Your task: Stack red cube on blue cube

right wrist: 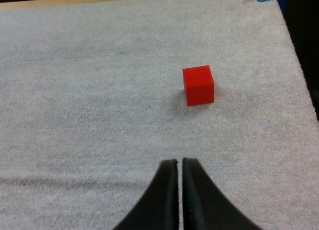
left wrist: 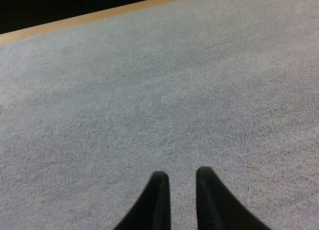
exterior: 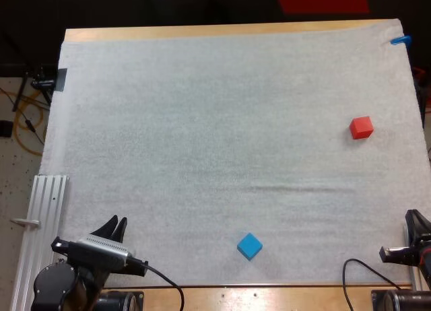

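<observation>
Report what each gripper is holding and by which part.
Nothing is held. The left gripper is open over bare mat; the right gripper is shut on nothing, short of the red cube. The blue cube lies untouched.

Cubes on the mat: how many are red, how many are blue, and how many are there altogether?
red cube: 1
blue cube: 1
Total: 2
</observation>
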